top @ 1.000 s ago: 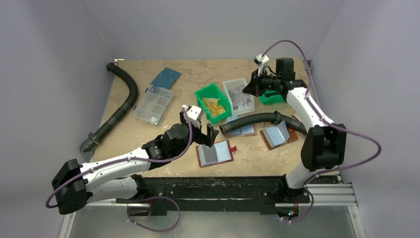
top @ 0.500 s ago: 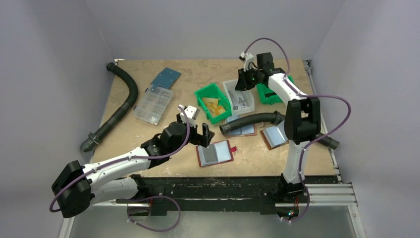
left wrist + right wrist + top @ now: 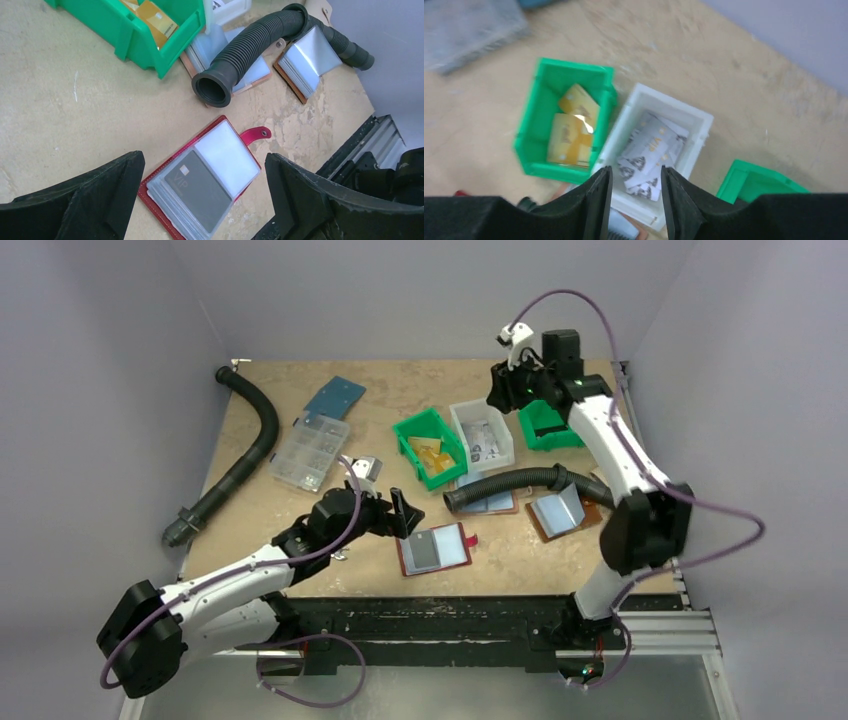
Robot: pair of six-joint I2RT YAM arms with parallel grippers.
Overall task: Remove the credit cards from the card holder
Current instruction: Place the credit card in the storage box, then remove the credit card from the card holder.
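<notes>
Left tool (image 3: 402,515) gapes wide, empty; on the bench (image 3: 520,560) at its 4 o'clock the card holder (image 3: 144,191) lies spread, a dark card (image 3: 197,192) pocketed. Right tool (image 3: 636,175), jaws parted and empty, hangs over a white bin (image 3: 676,102) of pale cards (image 3: 649,150); the green bin (image 3: 574,67) at 9 o'clock holds tan-orange cards (image 3: 571,125).

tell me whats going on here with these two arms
Two robot arms are working on emptying a card holder. The left gripper hovers wide open just above the red card holder, which lies spread open on the table with a dark card in one clear pocket. The right gripper is far off over the white bin of loose cards, jaws partly open with nothing between them. Neither arm holds anything.
</notes>
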